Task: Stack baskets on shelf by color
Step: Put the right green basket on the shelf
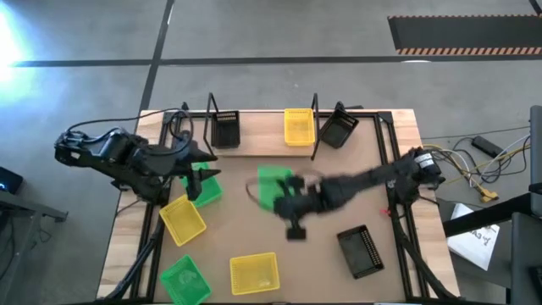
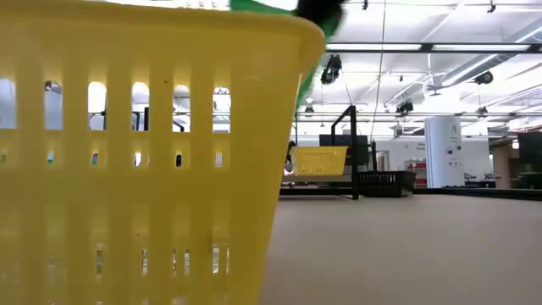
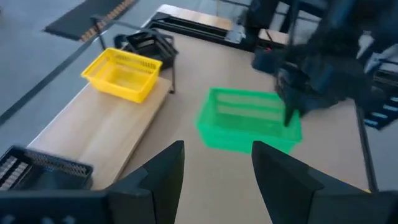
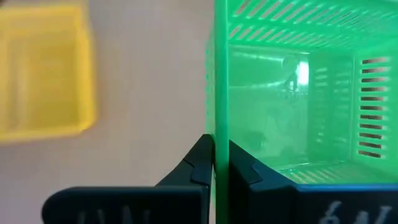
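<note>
the left tool hangs at the left-centre of the high view with its fingers spread and nothing between them, just over a green basket that lies beside a yellow basket. further right, at the middle of the frame, the right tool is pressed together on one thin side wall of another green basket; the right wrist view shows the wall pinched edge-on between its fingers.

the shelf sits at the upper centre of the high view, with a black basket toward its left end and a yellow basket toward its right. a second black basket leans just past the right upright, off the board it seems. no green basket is on the shelf yet.

to do this step well, i judge the pinch should be held firm and the basket raised straight, since a one-wall grip lets it swing and tilt. the bare plank between the two shelved baskets looks the natural green spot; bring it in level, clear of the wire upright, and let go only once the base lies flat.

lower in the frame a green basket, a yellow one and a black one wait on the worktop.
</note>
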